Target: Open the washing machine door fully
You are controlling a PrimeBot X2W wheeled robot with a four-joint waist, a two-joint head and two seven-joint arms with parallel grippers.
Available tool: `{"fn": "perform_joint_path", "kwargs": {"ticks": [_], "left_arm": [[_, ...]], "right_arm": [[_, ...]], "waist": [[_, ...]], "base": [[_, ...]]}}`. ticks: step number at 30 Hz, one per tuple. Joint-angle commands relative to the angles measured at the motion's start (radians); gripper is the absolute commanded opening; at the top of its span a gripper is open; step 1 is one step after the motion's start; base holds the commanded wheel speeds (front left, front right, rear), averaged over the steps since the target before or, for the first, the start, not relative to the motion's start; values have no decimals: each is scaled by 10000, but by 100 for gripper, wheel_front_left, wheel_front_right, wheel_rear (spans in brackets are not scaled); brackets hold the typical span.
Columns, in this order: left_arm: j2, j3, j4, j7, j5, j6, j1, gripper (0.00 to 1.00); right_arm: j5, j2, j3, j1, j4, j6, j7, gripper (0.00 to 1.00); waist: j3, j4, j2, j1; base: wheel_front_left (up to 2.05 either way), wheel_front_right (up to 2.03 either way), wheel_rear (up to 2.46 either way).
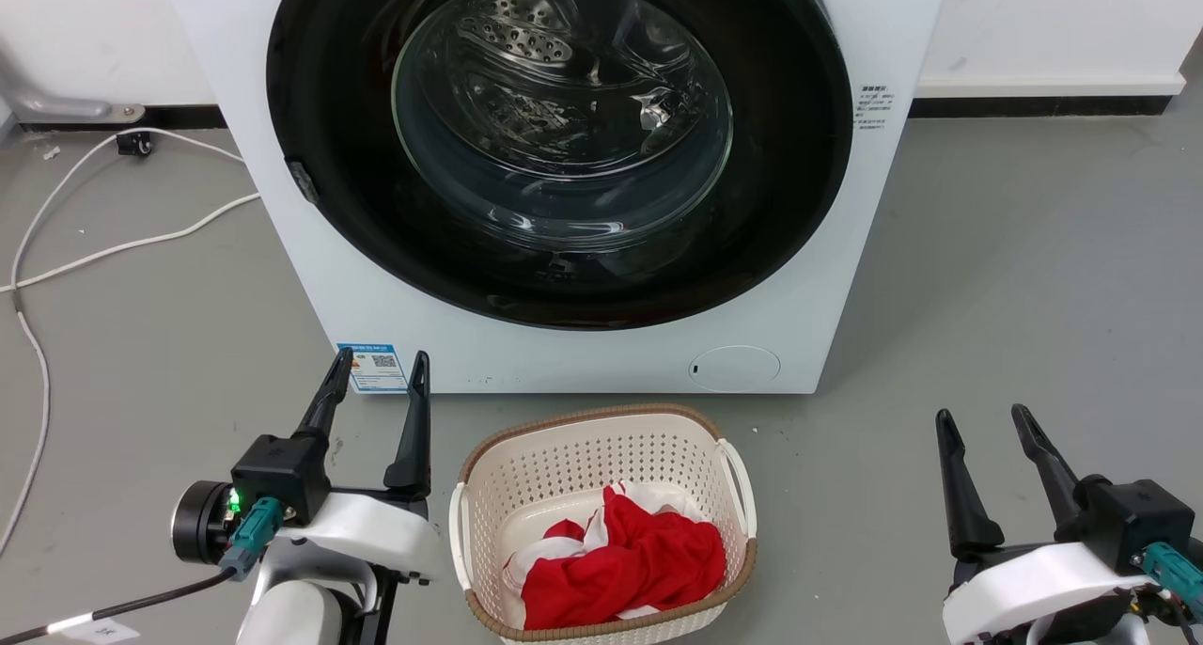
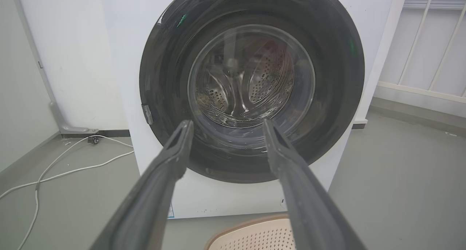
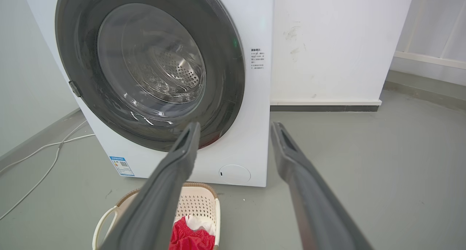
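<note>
The white washing machine [image 1: 282, 203] [image 2: 123, 78] [image 3: 255, 24] stands straight ahead on the grey floor. Its washing machine door [image 1: 320, 81] [image 2: 164, 78] [image 3: 225, 60], a glossy black disc with a clear glass bowl, lies flat against the front, shut. A small latch tab [image 1: 301, 181] [image 2: 147, 114] [image 3: 74, 89] sits on the door's left rim. My left gripper [image 1: 381, 363] [image 2: 225, 126] hovers open at the lower left, short of the machine's bottom corner. My right gripper [image 1: 982, 417] [image 3: 236, 128] is open at the lower right, apart from the machine.
A cream laundry basket [image 1: 733, 476] [image 3: 214, 206] [image 2: 247, 231] with red and white cloth [image 1: 625, 556] sits on the floor between my arms, just before the machine. White cables [image 1: 113, 241] trail across the floor at left. Open floor lies to the right.
</note>
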Motion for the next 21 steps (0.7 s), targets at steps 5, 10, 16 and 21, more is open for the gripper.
{"fn": "perform_joint_path", "kwargs": {"ticks": [5, 10, 16, 21], "left_arm": [[7, -56, 19, -170, 402, 59, -155, 100], [-47, -34, 73, -268, 669, 71, -142, 100], [-121, 42, 149, -362, 914, 20, -72, 100], [-163, 69, 209, -450, 1206, -9, -63, 100]], "right_arm": [[-379, 32, -3, 50, -125, -3, -105, 100], [-591, 35, 38, 68, -122, -3, -191, 100], [-887, 38, 56, 100, -136, -3, -275, 100], [-1151, 42, 57, 143, -162, -3, -333, 100]], "waist": [[-4, -21, -1, -1], [-2, -23, -1, -1], [-7, 2, -1, -1], [-21, 11, -1, -1]], "base": [[0, 0, 0], [0, 0, 0], [0, 0, 0], [0, 0, 0]]}}
